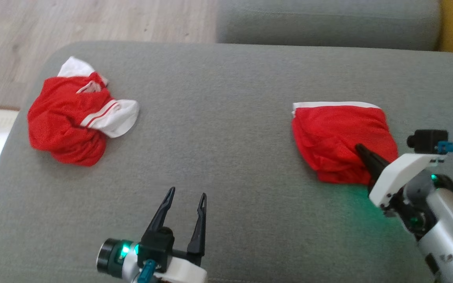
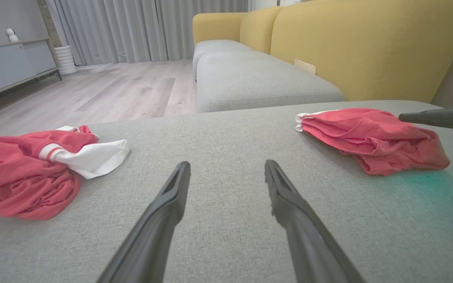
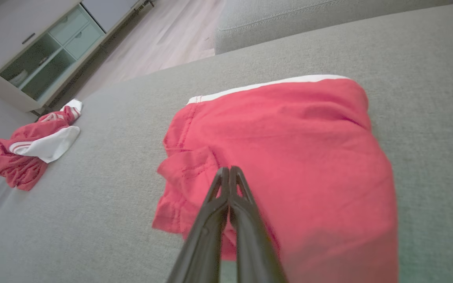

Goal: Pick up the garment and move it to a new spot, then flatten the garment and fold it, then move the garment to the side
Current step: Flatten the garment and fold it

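The red garment [image 1: 340, 135] lies folded; only moving it aside seems left. The right pincer [image 1: 359, 148] is pressed together over it; the left pincer [image 1: 187, 193], well left of it, is spread.

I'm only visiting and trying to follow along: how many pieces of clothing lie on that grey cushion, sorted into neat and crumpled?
folded red garment: 1
crumpled red-and-white garment: 1
Total: 2, both lying on the grey cushion
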`<state>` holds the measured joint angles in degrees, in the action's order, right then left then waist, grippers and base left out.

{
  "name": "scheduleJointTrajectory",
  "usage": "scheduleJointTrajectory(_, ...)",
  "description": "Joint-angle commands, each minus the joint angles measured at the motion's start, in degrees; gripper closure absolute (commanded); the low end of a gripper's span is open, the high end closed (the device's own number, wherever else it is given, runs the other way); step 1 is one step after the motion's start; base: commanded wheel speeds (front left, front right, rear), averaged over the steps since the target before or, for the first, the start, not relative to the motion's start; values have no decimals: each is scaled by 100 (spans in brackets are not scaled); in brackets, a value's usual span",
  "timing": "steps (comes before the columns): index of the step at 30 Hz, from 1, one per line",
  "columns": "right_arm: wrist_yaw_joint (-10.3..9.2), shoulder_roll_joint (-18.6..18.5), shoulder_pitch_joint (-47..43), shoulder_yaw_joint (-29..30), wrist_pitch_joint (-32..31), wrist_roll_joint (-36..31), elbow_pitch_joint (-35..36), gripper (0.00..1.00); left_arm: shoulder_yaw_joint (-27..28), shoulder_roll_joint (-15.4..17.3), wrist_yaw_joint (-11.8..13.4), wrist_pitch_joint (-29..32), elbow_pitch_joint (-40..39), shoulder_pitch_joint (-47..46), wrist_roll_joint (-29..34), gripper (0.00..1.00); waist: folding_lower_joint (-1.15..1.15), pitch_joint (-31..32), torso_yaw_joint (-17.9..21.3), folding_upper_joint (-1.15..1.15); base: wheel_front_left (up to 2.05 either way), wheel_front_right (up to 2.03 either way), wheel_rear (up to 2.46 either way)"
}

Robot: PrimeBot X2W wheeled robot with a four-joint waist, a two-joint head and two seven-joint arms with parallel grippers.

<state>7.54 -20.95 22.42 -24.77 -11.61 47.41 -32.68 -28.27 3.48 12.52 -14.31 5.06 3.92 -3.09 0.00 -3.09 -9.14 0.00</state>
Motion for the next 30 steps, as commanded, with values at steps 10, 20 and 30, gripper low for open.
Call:
scheduleJointTrajectory(10,-5,-253,262,-523,-539,265,-5,100,91,-51,70,-69,-149,-351,-9,0,0,-164,-216,0,0,0,0)
scheduleJointTrajectory(20,-5,-63,-253,-1551,-612,659,722,100,175,-50,87,-69,-66,-238,-47,0,0,197,-48,0,0,0,0)
scheduleJointTrajectory(30,-5,61,-1067,-1049,607,-48,501,0,719,16,210,-69,-128,294,-253,0,0,774,353,0,0,0,0)
